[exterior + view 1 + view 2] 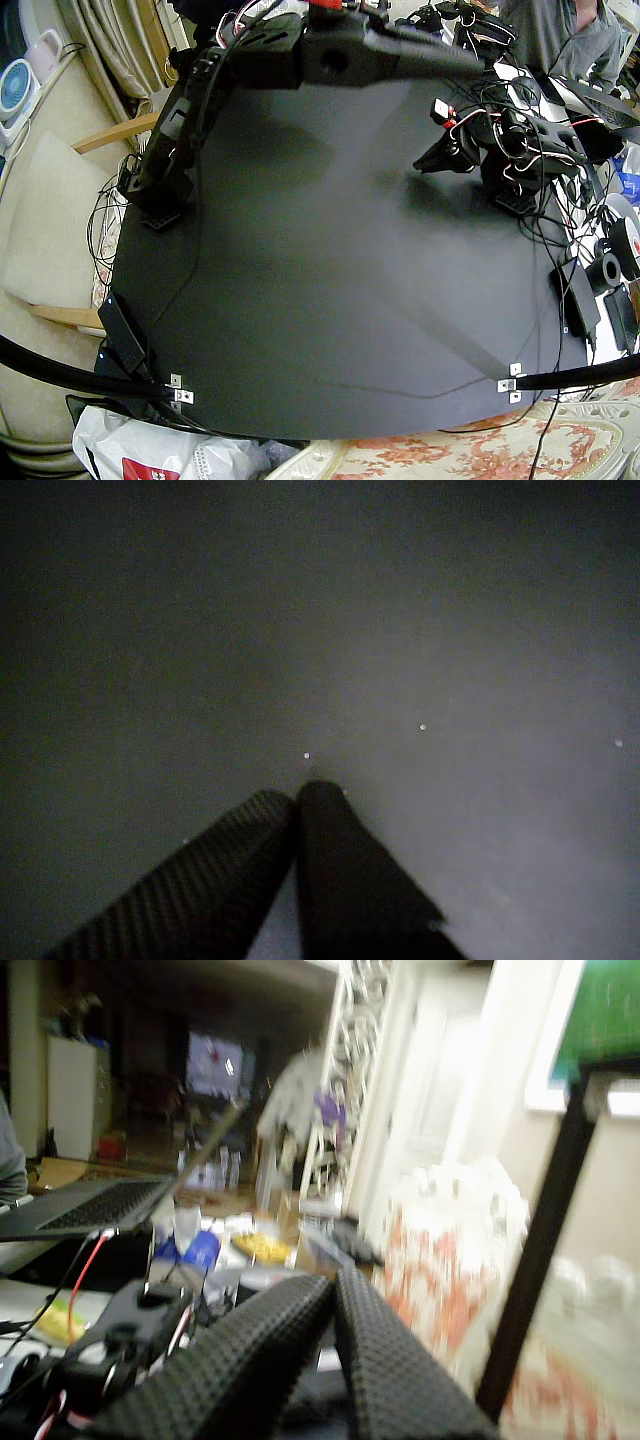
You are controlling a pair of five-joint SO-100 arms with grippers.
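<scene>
Nothing lies loose on the black table [330, 300]. My left arm reaches high across the far edge, and its gripper [478, 68] is shut and holds nothing. In a wrist view that gripper [335, 1282] points level into the room, jaws closed together, and the picture is blurred. The right arm is folded low, with its gripper [428, 162] just above the table top. In a wrist view its gripper [300, 788] is shut and empty, tips close over the bare black surface [450, 680].
A power brick [124, 334] lies at one table edge and another [579, 298] at the opposite edge among cables. A laptop [600, 100] and a person [560, 30] are behind the right arm. Black poles [580, 375] cross the front corners.
</scene>
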